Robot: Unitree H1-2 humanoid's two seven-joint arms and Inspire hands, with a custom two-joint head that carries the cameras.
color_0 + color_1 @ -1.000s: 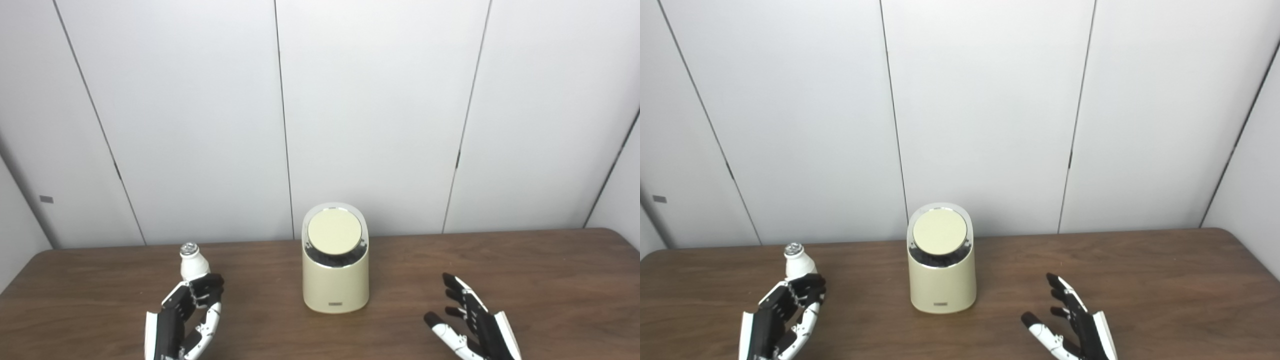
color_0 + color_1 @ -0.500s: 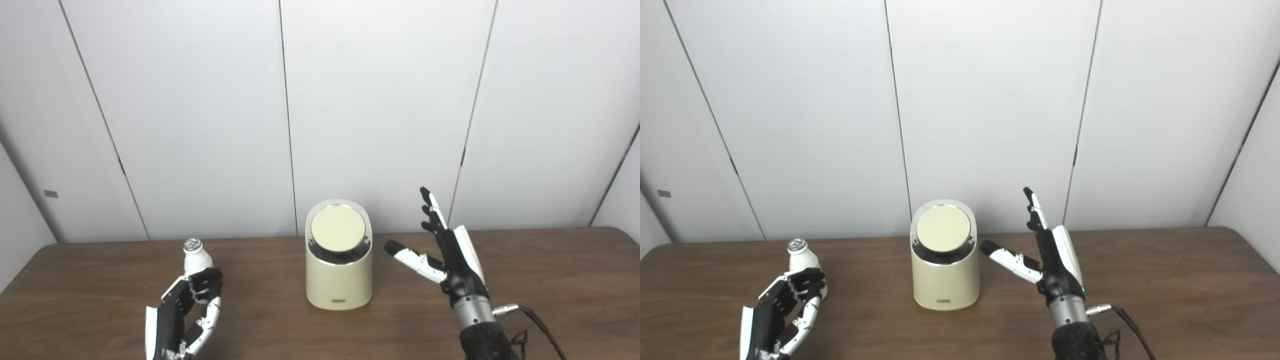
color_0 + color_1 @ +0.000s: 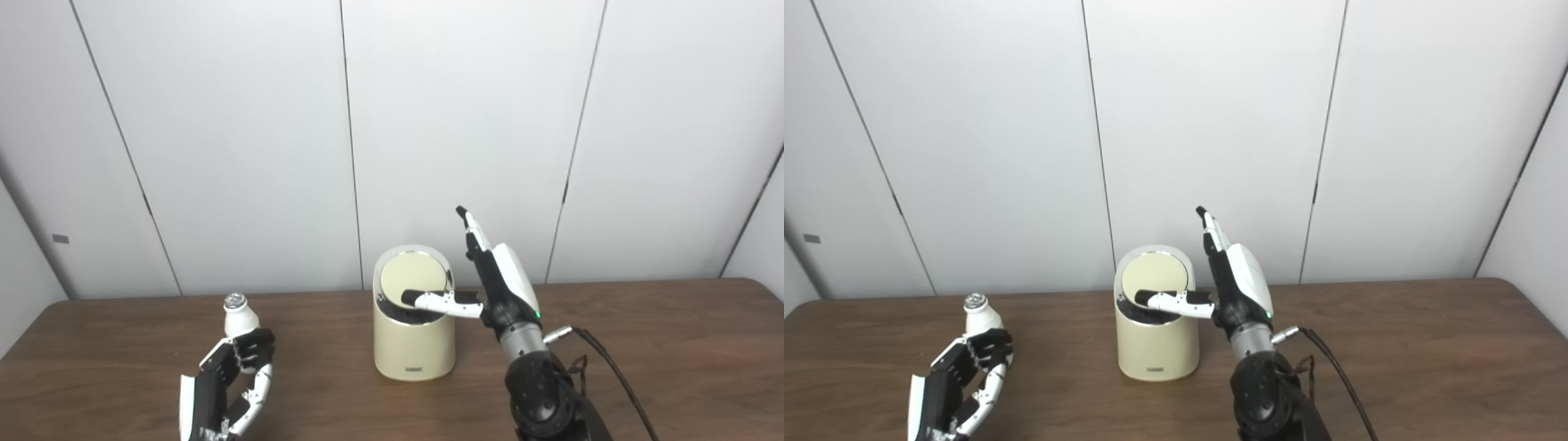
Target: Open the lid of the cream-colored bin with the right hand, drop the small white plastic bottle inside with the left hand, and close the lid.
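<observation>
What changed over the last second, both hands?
The right hand rose from low on the table's right and swung left to the cream bin; its thumb now lies across the front of the lid, fingers open and pointing up. The lid looks still closed. The left hand stayed curled by the white bottle, which has not been lifted. The bin did not move.
</observation>
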